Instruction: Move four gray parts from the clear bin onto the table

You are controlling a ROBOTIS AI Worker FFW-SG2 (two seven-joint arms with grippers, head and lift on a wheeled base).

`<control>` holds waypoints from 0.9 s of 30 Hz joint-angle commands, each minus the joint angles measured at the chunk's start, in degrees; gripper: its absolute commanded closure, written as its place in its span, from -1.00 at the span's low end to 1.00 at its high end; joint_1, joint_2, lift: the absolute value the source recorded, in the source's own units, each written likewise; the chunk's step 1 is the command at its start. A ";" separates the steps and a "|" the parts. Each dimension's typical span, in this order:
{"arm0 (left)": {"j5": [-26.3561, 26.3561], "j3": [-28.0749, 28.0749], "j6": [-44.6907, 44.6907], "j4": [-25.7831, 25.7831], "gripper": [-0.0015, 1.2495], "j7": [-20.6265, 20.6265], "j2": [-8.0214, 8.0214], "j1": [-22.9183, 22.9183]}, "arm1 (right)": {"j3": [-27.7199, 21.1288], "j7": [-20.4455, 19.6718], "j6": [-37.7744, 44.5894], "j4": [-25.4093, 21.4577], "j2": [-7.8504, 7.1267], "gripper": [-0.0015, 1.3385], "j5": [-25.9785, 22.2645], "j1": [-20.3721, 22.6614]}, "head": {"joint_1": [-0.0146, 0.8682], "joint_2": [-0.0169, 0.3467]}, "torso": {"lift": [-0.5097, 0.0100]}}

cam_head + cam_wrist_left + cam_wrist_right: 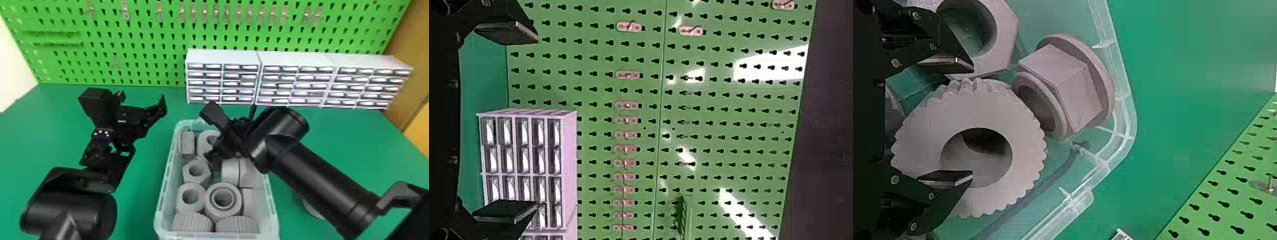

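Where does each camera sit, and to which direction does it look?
Head view: on the head, looking forward and down at the clear bin and green pegboard; left arm and right arm show.
Left wrist view: on left wrist, facing the pegboard and drawer cabinets; open jaws show.
Right wrist view: on right wrist, looking down into the bin at gray parts; open jaws show.
Head and right wrist views share the bin.

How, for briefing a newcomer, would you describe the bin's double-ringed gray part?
On the green table stands the clear bin. In its near half, behind two ribbed parts, sits a round gray part; unlike the plain-holed part to its left, it has a second ring around its hole.
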 commanded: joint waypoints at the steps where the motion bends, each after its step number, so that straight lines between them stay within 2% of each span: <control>1: 0.09 0.00 0.00 0.03 -0.81 -0.01 0.00 -0.03 | 0.86 -0.03 -0.92 0.35 0.02 -0.24 -0.25 -0.39 | 0.59 -0.76 | 0.77; 18: 0.18 -0.18 0.00 0.20 -0.81 -0.10 0.00 -0.11 | 4.46 -1.08 -3.12 0.35 -0.16 -0.24 -1.57 -1.01 | 0.59 -0.76 | 0.77; 27: 0.35 -0.27 0.00 0.46 -0.81 -0.18 0.00 -0.38 | 5.61 -1.61 -4.53 1.93 -0.34 -0.24 -2.98 -0.92 | 0.59 -0.76 | 0.77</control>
